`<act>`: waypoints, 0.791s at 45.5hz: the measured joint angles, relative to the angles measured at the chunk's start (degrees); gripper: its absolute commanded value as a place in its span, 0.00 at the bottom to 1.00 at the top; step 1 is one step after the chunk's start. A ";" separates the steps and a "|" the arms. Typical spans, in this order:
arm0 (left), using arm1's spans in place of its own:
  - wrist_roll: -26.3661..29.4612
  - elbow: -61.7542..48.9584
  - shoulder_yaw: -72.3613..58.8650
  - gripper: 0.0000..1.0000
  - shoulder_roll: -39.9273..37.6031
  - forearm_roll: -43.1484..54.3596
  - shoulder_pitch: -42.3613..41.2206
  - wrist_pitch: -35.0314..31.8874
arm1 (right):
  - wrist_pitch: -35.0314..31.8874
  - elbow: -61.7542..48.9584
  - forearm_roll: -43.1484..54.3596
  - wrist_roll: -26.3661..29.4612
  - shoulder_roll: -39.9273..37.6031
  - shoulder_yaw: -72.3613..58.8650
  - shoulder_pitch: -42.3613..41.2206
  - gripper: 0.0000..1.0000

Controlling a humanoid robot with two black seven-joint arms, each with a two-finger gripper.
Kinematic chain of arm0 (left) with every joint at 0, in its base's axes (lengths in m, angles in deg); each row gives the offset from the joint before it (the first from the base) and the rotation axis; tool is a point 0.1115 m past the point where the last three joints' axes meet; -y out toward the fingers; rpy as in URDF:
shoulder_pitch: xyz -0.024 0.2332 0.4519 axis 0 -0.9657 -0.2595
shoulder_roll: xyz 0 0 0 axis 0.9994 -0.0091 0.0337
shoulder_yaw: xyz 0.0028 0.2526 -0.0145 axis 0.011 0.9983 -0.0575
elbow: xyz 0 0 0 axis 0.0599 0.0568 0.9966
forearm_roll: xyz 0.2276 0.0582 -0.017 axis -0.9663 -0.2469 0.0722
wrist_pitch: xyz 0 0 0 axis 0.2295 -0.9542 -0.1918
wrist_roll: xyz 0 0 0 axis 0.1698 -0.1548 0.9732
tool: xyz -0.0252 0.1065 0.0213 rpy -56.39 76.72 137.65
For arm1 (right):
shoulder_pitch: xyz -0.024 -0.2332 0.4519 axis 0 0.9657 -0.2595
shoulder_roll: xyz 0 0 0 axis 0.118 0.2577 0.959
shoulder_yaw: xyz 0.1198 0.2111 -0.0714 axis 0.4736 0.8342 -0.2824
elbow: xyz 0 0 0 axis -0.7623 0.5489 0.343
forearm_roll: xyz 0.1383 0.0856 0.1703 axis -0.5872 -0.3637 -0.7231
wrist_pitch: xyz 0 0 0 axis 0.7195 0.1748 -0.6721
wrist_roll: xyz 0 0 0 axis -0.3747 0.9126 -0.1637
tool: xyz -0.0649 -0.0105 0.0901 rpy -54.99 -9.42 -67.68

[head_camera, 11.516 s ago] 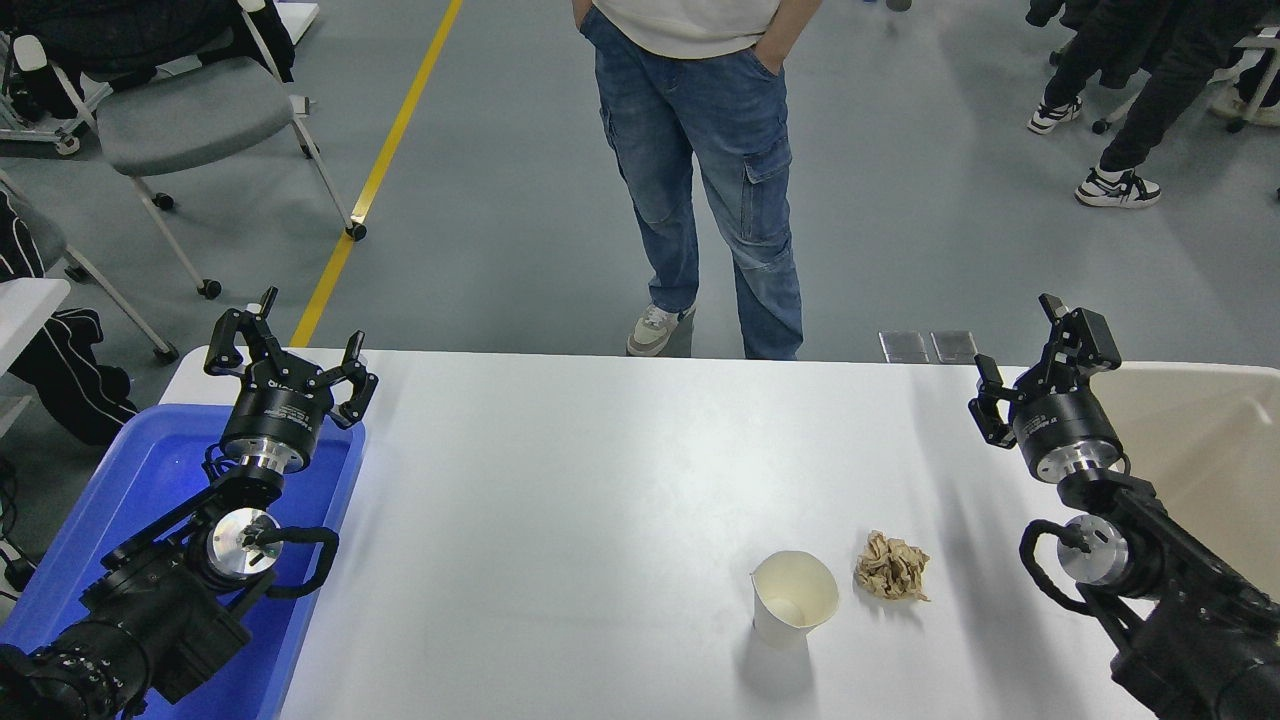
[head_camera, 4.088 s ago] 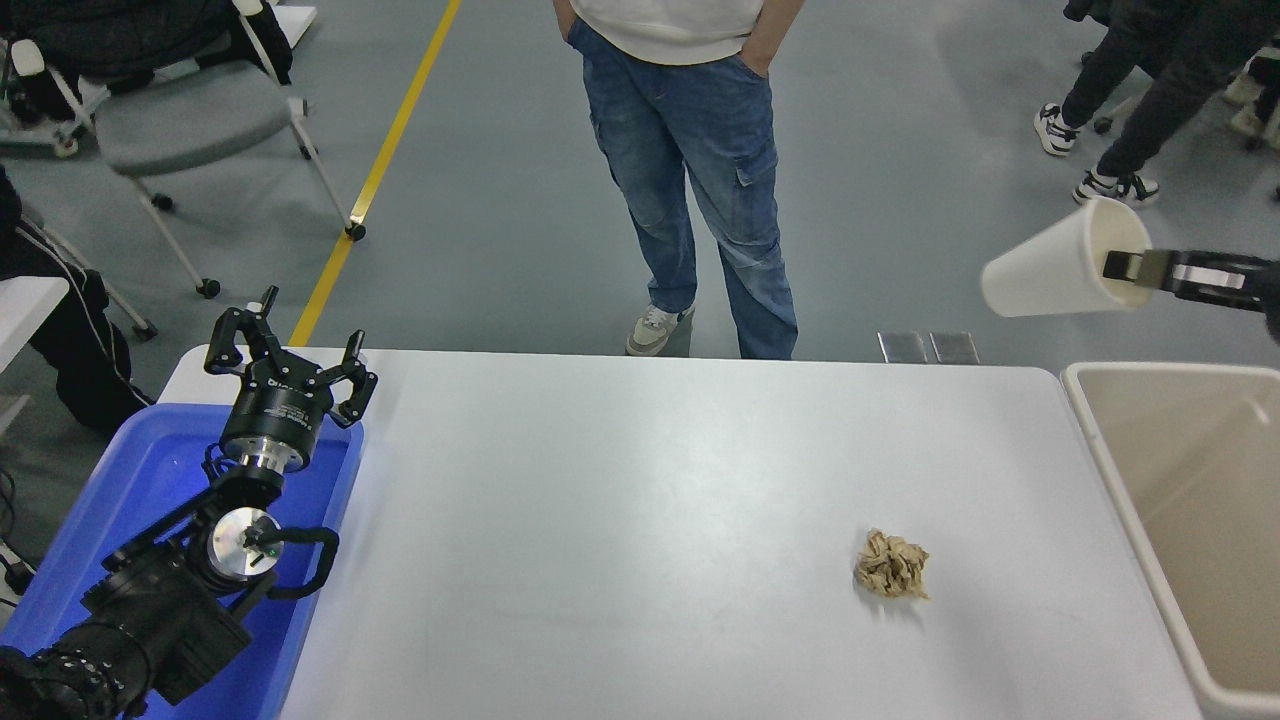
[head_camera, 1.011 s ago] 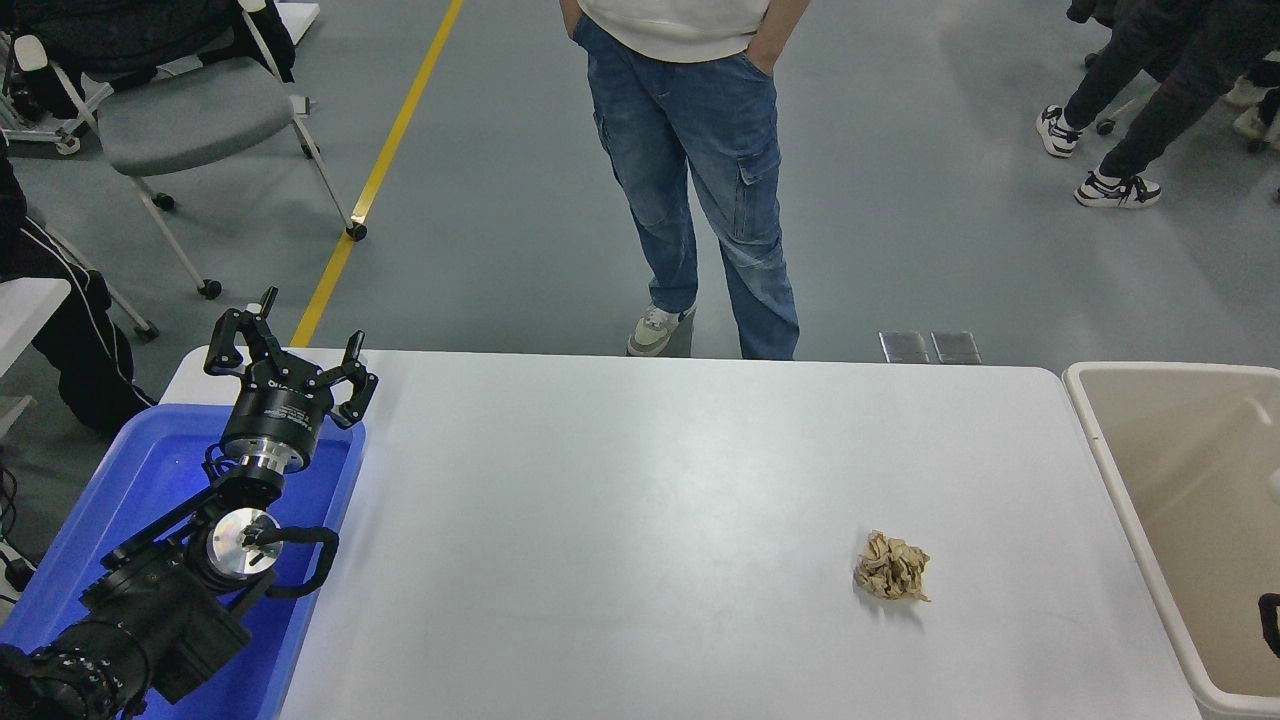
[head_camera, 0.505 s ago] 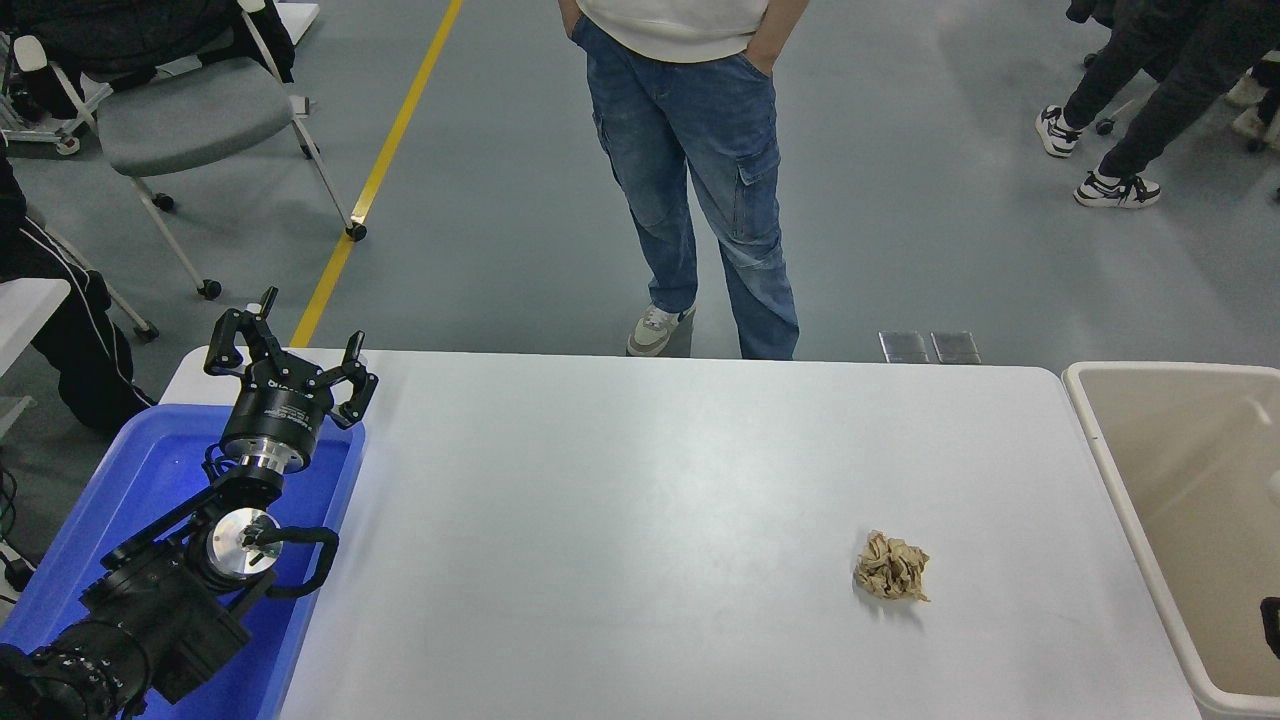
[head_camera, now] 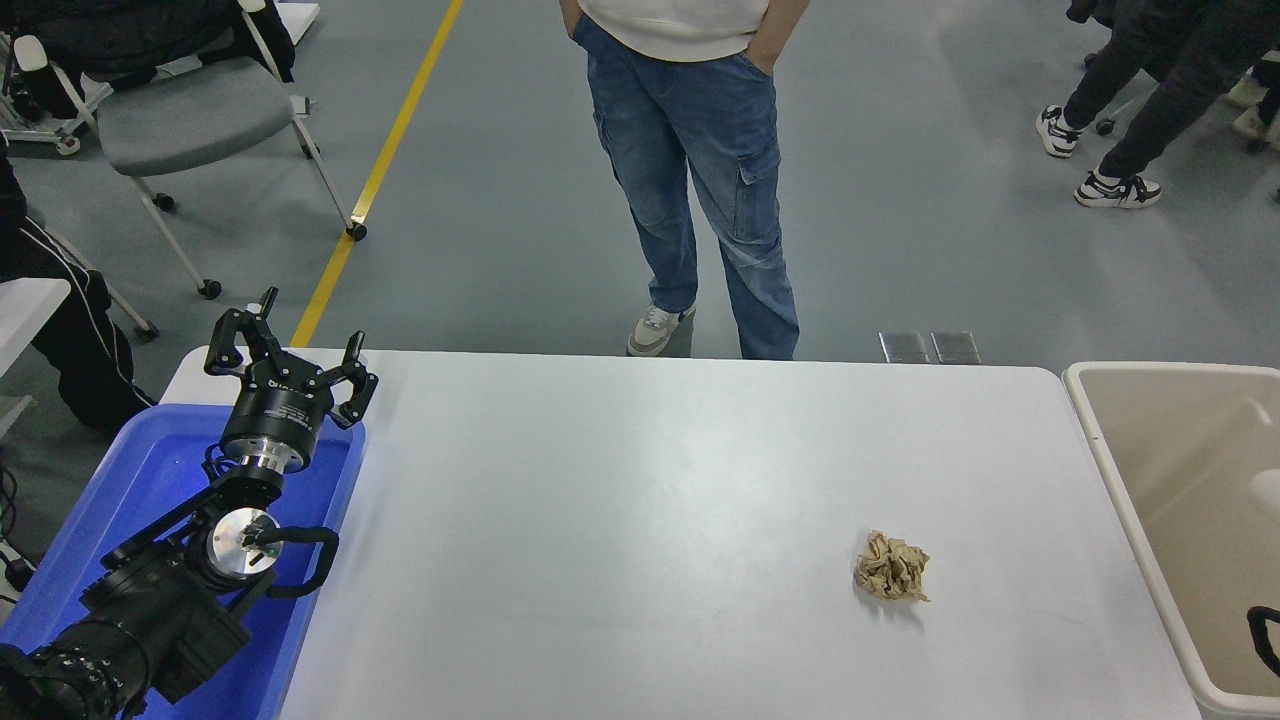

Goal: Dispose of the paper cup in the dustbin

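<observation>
The beige dustbin [head_camera: 1095,440] stands at the table's right end. A small white rounded shape [head_camera: 1266,493], which looks like the paper cup, lies inside the bin at the picture's right edge, partly cut off. Of my right arm only a black cable loop [head_camera: 1262,640] shows at the lower right edge over the bin. Its gripper is out of view. My left gripper [head_camera: 290,345] is open and empty, parked at the lower left above the blue tray.
A crumpled tan paper ball [head_camera: 891,567] lies on the white table [head_camera: 640,500] right of centre. A blue tray [head_camera: 150,470] sits under the left arm. A person in jeans [head_camera: 700,170] stands at the far side. Chairs and other people are on the floor behind.
The white shape inside the bin shows more than half a second ago. The black cable loop at the right edge has moved a long way, from the table's right side to over the bin. The left arm has not moved.
</observation>
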 measured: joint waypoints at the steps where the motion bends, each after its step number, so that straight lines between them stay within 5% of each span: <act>1: 0.00 0.00 0.00 1.00 0.00 0.00 0.00 0.00 | 0.03 0.00 0.08 0.00 0.06 -0.05 0.01 0.42; 2: 0.00 0.00 0.00 1.00 0.00 0.00 0.00 0.00 | 0.06 0.00 0.18 0.00 0.12 -0.16 0.02 0.28; 5: 0.00 0.00 0.00 1.00 0.00 -0.01 0.00 0.00 | 0.05 0.00 0.92 -0.08 0.37 -0.61 0.05 0.34; 8: 0.00 0.00 0.00 1.00 0.00 -0.01 0.00 0.00 | -0.01 0.00 2.09 -0.13 0.58 -0.78 0.10 0.82; 11: 0.00 0.00 0.00 1.00 0.00 -0.01 0.00 0.00 | 0.13 -0.01 3.26 -0.18 0.78 -0.80 0.12 0.96; 22: 0.00 0.00 0.00 1.00 0.00 0.00 0.00 0.00 | 0.51 -0.14 5.24 -0.23 1.12 -0.58 0.00 0.97; 23: 0.00 0.00 0.00 1.00 0.00 0.00 0.00 0.00 | 0.53 -0.15 5.31 -0.24 1.14 -0.57 -0.01 0.90; 24: 0.00 0.00 0.00 1.00 0.00 0.00 0.00 0.00 | 0.55 -0.15 5.38 -0.24 1.15 -0.57 -0.01 0.72; 26: 0.00 0.00 0.00 1.00 0.00 0.00 0.00 0.00 | 0.59 -0.17 5.56 -0.26 1.17 -0.56 -0.01 0.09; 27: -0.01 0.00 0.00 1.00 0.00 0.00 0.00 0.00 | 0.59 -0.18 5.64 -0.27 1.18 -0.56 -0.01 0.00; 32: -0.01 0.00 0.00 1.00 0.00 -0.01 0.00 0.00 | -0.23 0.02 6.03 -0.28 1.21 -0.61 0.11 0.00; 33: -0.02 0.00 0.00 1.00 0.00 0.00 0.00 0.00 | -0.41 0.03 6.08 -0.28 1.22 -0.61 0.19 0.10; 35: -0.02 0.00 0.00 1.00 0.00 0.00 0.00 0.00 | -0.67 0.03 6.18 -0.28 1.24 -0.61 0.31 0.83; 36: -0.03 0.00 0.00 1.00 0.00 0.00 0.00 0.00 | -0.68 0.02 6.20 -0.28 1.25 -0.61 0.34 0.93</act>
